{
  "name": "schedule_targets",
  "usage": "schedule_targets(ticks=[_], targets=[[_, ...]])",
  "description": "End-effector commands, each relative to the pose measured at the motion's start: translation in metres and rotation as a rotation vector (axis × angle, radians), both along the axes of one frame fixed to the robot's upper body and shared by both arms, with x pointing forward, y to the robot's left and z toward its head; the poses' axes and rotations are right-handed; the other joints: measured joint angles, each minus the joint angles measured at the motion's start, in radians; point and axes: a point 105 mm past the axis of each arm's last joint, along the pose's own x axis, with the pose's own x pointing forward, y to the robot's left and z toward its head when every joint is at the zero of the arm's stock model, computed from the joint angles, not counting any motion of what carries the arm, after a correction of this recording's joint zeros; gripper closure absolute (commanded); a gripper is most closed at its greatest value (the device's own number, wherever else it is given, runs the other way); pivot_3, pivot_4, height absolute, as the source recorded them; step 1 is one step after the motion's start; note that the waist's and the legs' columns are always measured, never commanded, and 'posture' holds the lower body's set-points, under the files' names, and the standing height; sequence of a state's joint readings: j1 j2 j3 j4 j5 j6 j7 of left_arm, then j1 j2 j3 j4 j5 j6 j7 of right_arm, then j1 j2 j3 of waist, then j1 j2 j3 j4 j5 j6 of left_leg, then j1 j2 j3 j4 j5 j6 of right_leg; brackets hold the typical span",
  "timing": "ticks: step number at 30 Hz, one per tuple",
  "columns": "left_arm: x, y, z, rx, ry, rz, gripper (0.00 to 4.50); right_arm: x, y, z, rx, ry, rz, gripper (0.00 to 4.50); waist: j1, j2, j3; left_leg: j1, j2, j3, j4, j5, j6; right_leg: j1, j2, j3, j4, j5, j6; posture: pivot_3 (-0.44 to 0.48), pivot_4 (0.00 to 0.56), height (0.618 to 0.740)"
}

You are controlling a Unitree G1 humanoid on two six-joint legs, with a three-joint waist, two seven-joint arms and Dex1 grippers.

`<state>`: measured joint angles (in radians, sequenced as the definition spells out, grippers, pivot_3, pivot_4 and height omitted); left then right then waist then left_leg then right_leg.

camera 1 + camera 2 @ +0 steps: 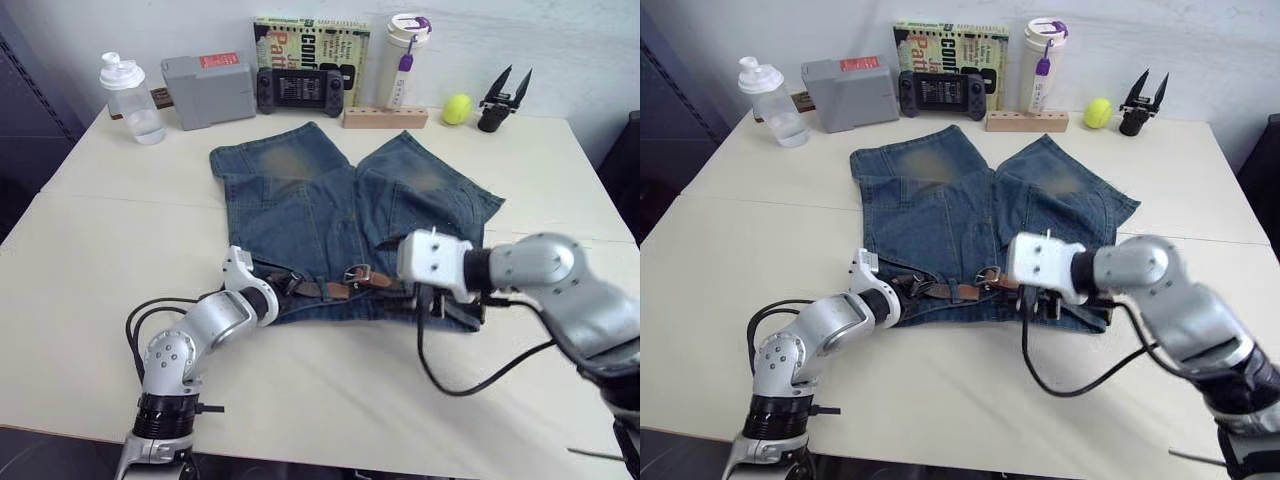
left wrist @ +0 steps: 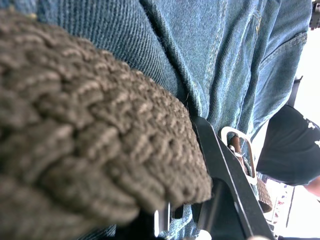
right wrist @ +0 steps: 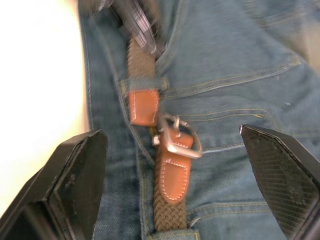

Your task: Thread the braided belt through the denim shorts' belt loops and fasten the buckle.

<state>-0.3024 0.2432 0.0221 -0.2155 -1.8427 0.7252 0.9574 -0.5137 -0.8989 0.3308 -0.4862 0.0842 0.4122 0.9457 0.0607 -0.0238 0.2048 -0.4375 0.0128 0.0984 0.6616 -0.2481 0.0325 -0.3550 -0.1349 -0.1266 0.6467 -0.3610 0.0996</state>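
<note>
The denim shorts lie flat on the table, waistband toward me. The braided belt runs along the waistband and passes under a belt loop. Its tan tip lies just short of the silver buckle, which is unfastened. My left gripper is at the waistband's left end, shut on the braided belt, with one black finger showing beside the weave. My right gripper hovers over the buckle, open wide with nothing held.
Along the table's far edge stand a shaker bottle, a grey box, a game console, a book, a tumbler, a wooden block, a tennis ball and a black tool.
</note>
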Motion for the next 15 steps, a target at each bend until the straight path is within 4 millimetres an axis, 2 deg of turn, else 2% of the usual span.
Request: schedule_targets(ticks=[1, 5, 7, 9, 15], targets=[[-0.010, -0.014, -0.026, 0.016, 0.098, -0.079, 4.50, 0.001, 0.014, -0.004, -0.059, -0.270, 0.108, 0.02, 0.002, 0.001, 0.000, 0.000, 0.000, 0.000, 0.000, 0.000, 0.000, 0.001, 0.000, 0.000, 0.000, 0.000, 0.000, 0.000, 0.150, 0.694], [-0.008, -0.012, -0.036, 0.056, 0.108, -0.081, 4.50, 0.009, 0.025, -0.008, -0.033, -0.419, 0.147, 0.02, 0.007, 0.005, -0.003, 0.003, 0.000, 0.000, 0.000, 0.000, 0.000, 0.004, 0.001, 0.000, -0.002, 0.000, 0.001, 0.000, 0.150, 0.694], [-0.008, -0.014, -0.037, 0.059, 0.103, -0.089, 4.50, 0.009, 0.030, -0.017, -0.051, -0.478, 0.188, 0.02, 0.011, 0.006, -0.003, 0.007, 0.000, 0.000, -0.001, 0.000, 0.000, 0.009, 0.002, 0.000, -0.004, 0.000, 0.001, 0.000, 0.150, 0.694], [-0.008, -0.015, -0.037, 0.060, 0.100, -0.094, 4.50, 0.009, 0.032, -0.023, -0.057, -0.495, 0.210, 0.02, 0.014, 0.007, -0.004, 0.015, -0.001, 0.000, -0.006, 0.000, -0.001, 0.016, 0.002, 0.000, -0.010, 0.000, 0.001, 0.000, 0.150, 0.694], [-0.009, -0.014, -0.039, 0.062, 0.103, -0.089, 4.50, 0.008, 0.030, -0.024, -0.058, -0.504, 0.240, 0.02, 0.018, 0.009, -0.005, 0.016, -0.001, -0.001, -0.010, 0.001, -0.001, 0.016, 0.002, 0.000, -0.011, 0.001, 0.002, 0.000, 0.150, 0.694]])
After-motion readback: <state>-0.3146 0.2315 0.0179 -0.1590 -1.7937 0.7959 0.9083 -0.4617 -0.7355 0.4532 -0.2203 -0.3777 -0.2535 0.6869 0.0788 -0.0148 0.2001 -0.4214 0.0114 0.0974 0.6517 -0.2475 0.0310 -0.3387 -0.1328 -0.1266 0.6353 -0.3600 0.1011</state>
